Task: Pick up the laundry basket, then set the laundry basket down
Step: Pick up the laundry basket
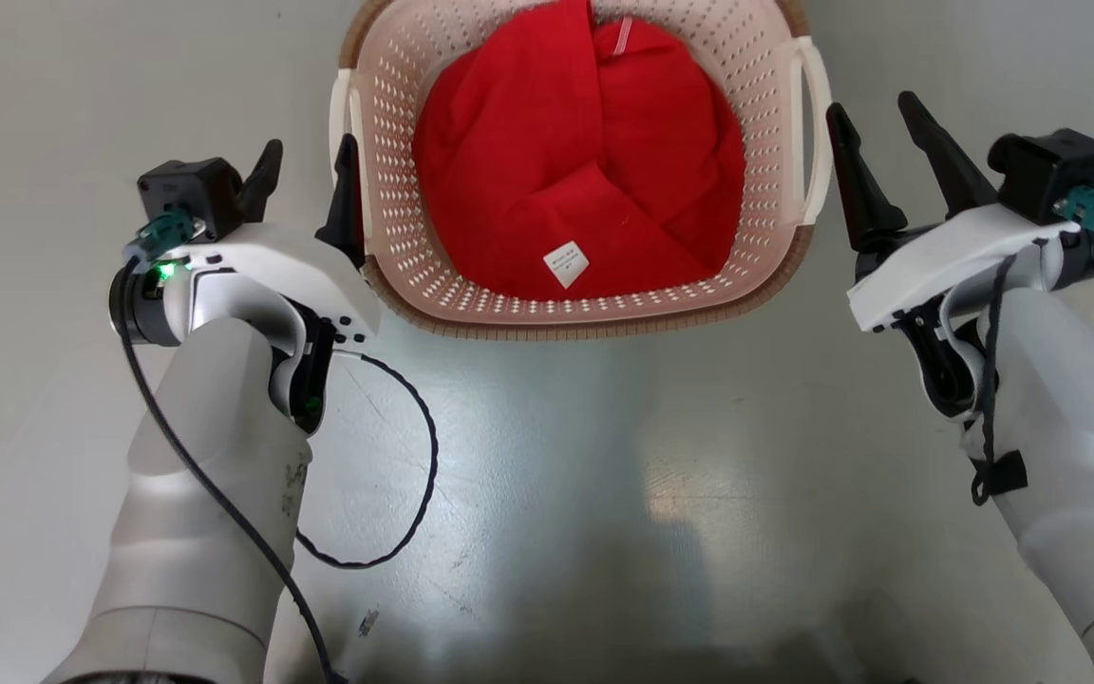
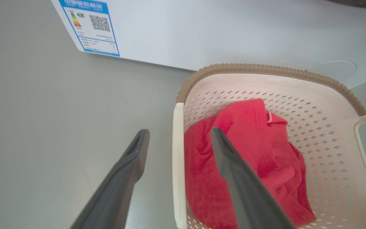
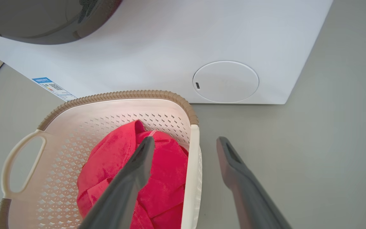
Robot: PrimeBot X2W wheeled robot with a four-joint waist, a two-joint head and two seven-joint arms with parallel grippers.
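Matt perf. plastic laundry basket (image 1: 395, 76), woven-look rim (image 1: 547, 331), soft red cloth (image 1: 575, 161), semi-gloss floor (image 1: 604, 475)

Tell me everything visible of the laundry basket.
The laundry basket is cream perforated plastic, rounded-rectangular, with a brown woven-look rim and white loop handles on both sides. It stands upright on the grey floor before a white washer, holding red cloth. The open left gripper and right gripper each line up astride a handle; contact is unclear.
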